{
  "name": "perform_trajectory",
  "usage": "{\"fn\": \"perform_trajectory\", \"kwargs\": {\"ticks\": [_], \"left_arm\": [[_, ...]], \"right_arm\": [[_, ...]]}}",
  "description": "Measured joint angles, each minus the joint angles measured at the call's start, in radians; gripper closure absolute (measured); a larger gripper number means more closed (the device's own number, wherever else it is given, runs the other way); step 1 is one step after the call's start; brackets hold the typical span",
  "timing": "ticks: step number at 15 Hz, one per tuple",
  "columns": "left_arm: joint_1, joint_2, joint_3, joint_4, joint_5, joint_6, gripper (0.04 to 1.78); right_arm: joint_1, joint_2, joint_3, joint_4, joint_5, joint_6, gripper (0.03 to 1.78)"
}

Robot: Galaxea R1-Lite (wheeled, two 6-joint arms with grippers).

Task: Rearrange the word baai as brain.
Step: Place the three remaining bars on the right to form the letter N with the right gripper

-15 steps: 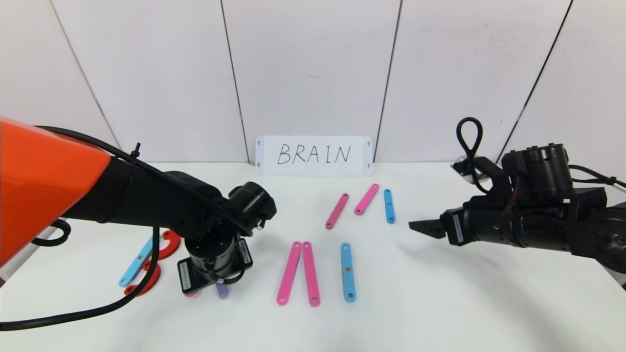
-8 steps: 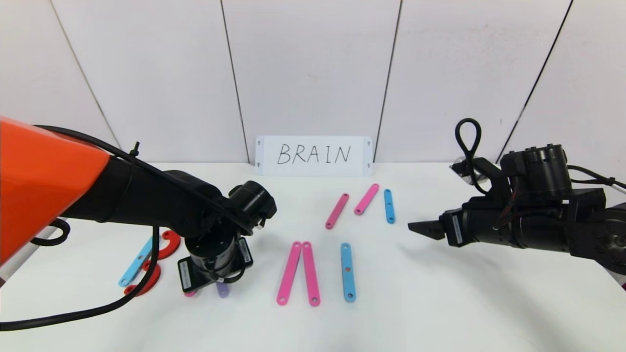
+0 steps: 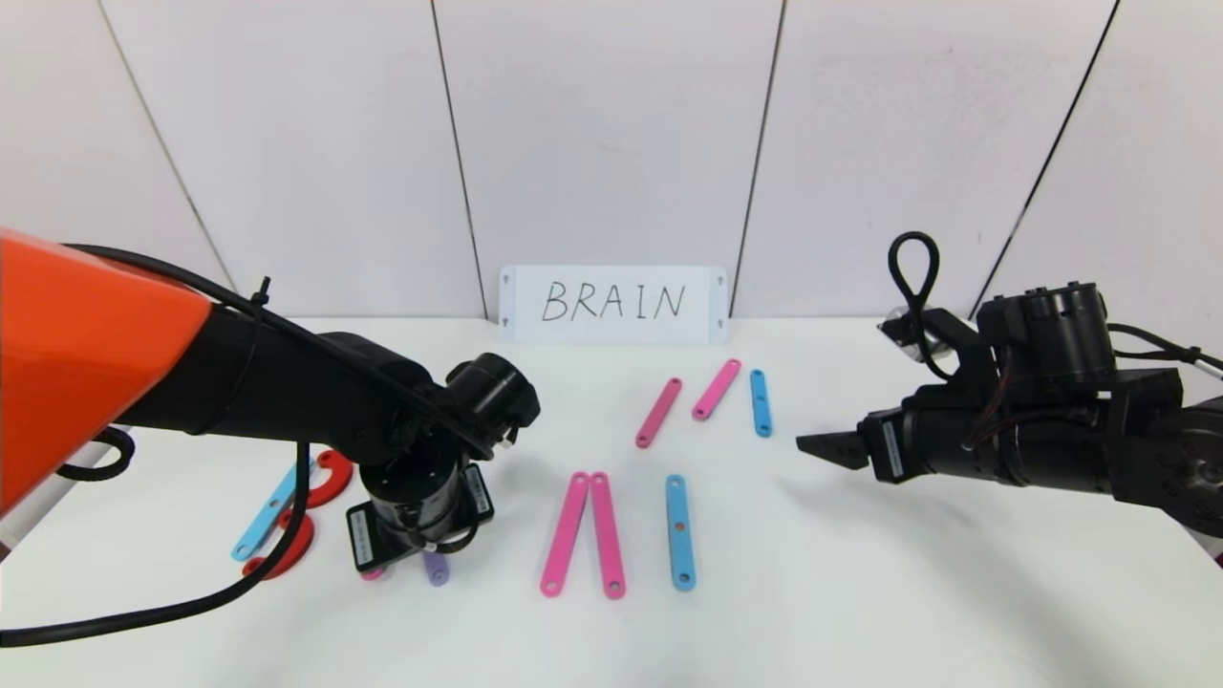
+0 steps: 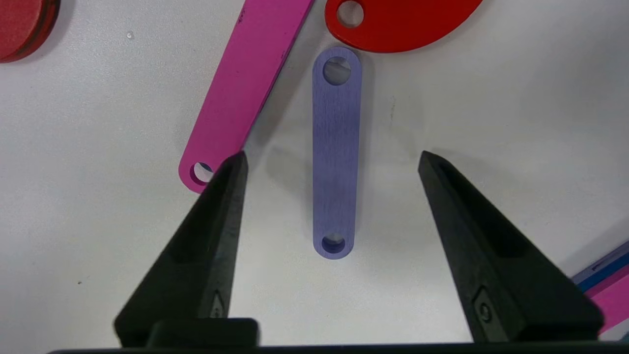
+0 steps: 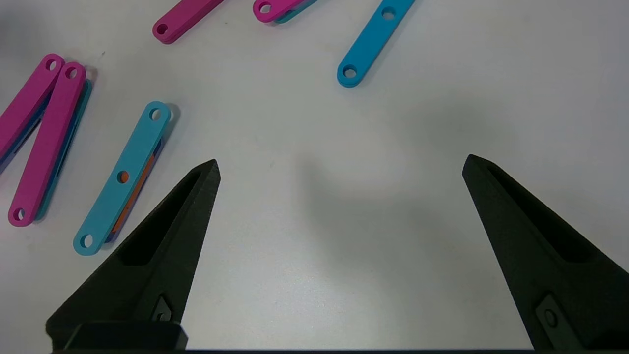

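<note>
The word's pieces lie flat on the white table. My left gripper (image 4: 331,160) is open, pointing down, with the short purple strip (image 4: 334,152) lying between its fingers untouched; the strip's end shows in the head view (image 3: 436,569). A pink strip (image 4: 241,88) and a red curve (image 4: 403,19) lie just beyond it. A light-blue strip (image 3: 270,511) and two red curves (image 3: 325,478) lie to the left. Two long pink strips (image 3: 583,535) and a light-blue strip (image 3: 679,531) lie in the middle. My right gripper (image 5: 341,164) is open and empty, above bare table at the right.
A white card (image 3: 612,304) with handwritten "BRAIN" stands against the back wall. Two shorter pink strips (image 3: 688,401) and a short light-blue strip (image 3: 760,402) lie in front of it. A black cable (image 3: 143,612) from my left arm trails over the front left.
</note>
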Motion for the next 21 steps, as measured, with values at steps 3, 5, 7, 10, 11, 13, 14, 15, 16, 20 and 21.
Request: {"fn": "perform_trajectory", "kwargs": {"ticks": [3,5,7,10,11,13,14,15,16,20,21], "left_arm": [[-0.001,-0.001,-0.005,0.000,-0.006,0.001,0.17],[-0.003,-0.003,-0.009,0.000,-0.009,0.001,0.08],[-0.004,-0.008,-0.014,0.002,-0.010,0.003,0.08],[-0.005,-0.019,-0.021,0.005,-0.011,0.009,0.08],[-0.005,-0.028,-0.023,0.005,-0.011,0.012,0.08],[-0.003,-0.059,-0.024,0.007,-0.028,0.040,0.08],[0.000,-0.080,-0.023,0.005,-0.046,0.078,0.08],[0.010,-0.105,-0.021,0.005,-0.081,0.125,0.08],[0.027,-0.130,-0.021,0.003,-0.125,0.174,0.08],[0.161,-0.232,-0.023,-0.039,-0.308,0.460,0.08],[0.197,-0.257,-0.024,-0.053,-0.354,0.533,0.08]], "right_arm": [[0.000,0.000,0.000,0.000,0.000,0.000,0.08],[0.000,0.000,0.000,0.000,0.000,0.000,0.08],[0.000,0.000,0.002,0.000,0.000,0.000,0.08],[0.001,0.000,0.003,0.000,-0.001,0.000,0.08],[0.001,0.000,0.003,0.000,-0.001,0.000,0.08],[0.001,-0.001,0.002,0.000,-0.001,0.000,0.08],[0.001,-0.002,-0.001,0.000,0.001,0.001,0.08],[0.001,-0.005,-0.003,0.000,0.000,0.002,0.08],[0.003,-0.010,-0.007,0.000,-0.011,0.004,0.08],[0.048,-0.039,-0.018,0.018,-0.089,-0.003,0.08],[0.059,-0.042,-0.026,0.023,-0.093,-0.003,0.08]]}}
